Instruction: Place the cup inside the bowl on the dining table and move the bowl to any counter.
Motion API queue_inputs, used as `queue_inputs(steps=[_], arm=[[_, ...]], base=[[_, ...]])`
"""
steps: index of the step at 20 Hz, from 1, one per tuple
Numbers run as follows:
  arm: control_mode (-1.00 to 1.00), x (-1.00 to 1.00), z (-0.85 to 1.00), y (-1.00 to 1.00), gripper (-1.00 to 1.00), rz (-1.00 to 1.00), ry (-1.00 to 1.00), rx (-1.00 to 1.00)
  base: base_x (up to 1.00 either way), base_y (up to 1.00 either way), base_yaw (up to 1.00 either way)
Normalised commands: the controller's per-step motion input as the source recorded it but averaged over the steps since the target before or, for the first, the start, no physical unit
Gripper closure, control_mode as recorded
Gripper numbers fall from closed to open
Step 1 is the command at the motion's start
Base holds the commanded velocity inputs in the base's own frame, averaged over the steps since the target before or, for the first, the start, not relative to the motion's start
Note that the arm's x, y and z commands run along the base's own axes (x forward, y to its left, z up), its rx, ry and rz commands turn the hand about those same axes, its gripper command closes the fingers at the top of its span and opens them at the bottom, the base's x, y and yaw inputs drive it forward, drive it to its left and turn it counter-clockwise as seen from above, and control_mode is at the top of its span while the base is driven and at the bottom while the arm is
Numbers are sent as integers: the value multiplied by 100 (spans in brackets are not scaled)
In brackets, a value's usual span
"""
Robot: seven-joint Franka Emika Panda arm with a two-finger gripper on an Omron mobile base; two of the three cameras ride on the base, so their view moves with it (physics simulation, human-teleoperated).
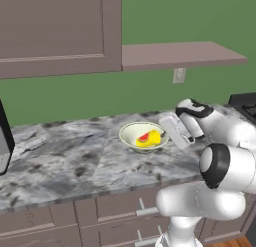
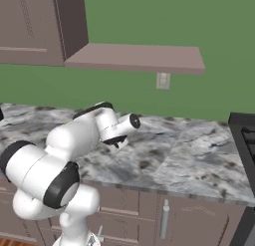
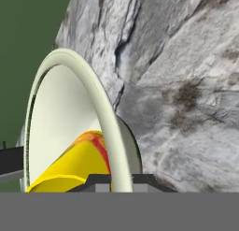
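The pale cream-green bowl (image 1: 135, 132) is at the counter (image 1: 60, 161) below the green wall; whether it rests on the top or hangs just above it I cannot tell. The yellow cup (image 1: 150, 139) with its red patch lies tilted inside it. My gripper (image 1: 164, 135) reaches in from the right and is shut on the bowl's right rim. In the hand view the thin rim (image 3: 100, 108) runs down between my two dark fingertips (image 3: 97, 180), with the cup (image 3: 77, 167) just inside it. The dining table is out of view.
A black stove (image 1: 246, 105) borders the counter on the right. At the far left stands a dark appliance (image 1: 4, 141). A brown shelf (image 1: 180, 53) and an upper cabinet (image 1: 60, 26) hang above, with a wall outlet (image 1: 179, 75) behind the bowl. Drawers with metal handles (image 1: 146, 211) front the counter.
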Motion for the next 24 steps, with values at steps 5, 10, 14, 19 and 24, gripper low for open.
queue_inputs(steps=[5,10,14,19,24], arm=[[-100,30,-26,0,100,0,0,0],[-100,21,-24,0,100,0,0,-1],[-100,7,-32,0,100,0,0,-2],[-100,1,-28,0,100,0,0,-3],[-100,0,-11,0,100,0,0,-1]], base=[[0,0,0],[0,0,0],[0,0,0],[0,0,0],[0,0,0]])
